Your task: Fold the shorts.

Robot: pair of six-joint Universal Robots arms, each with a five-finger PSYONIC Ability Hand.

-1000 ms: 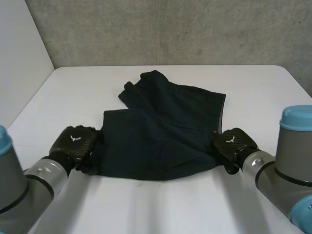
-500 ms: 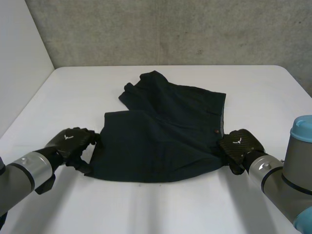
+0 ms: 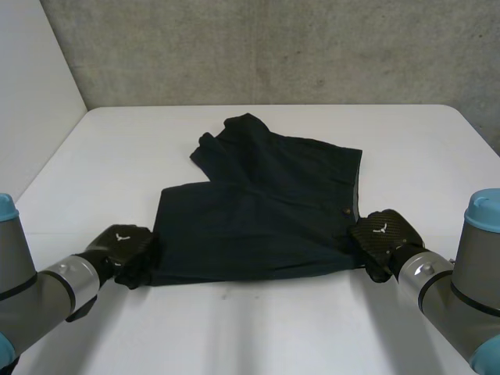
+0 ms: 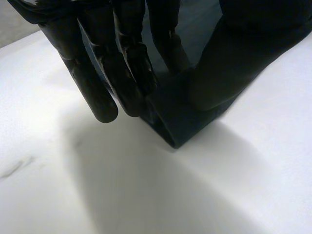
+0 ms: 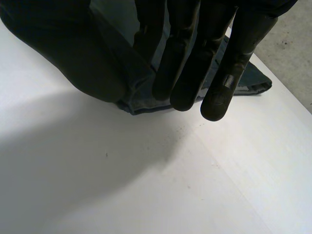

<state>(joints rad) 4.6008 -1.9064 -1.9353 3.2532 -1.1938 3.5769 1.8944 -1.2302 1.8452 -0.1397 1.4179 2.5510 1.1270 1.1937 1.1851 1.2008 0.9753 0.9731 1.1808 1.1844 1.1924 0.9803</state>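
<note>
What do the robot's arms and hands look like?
The arms are grey tubes with light-blue caps. The left hand and the right hand are black, with a woven sheen, a small white mark on the back, and thick rounded fingers.

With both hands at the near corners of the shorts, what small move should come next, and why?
Probably raise both hands a little, together. The left hand pinches the near left corner of the shorts and the right hand the near right corner; the rest lies on the table, so an even lift would start the fold.
</note>
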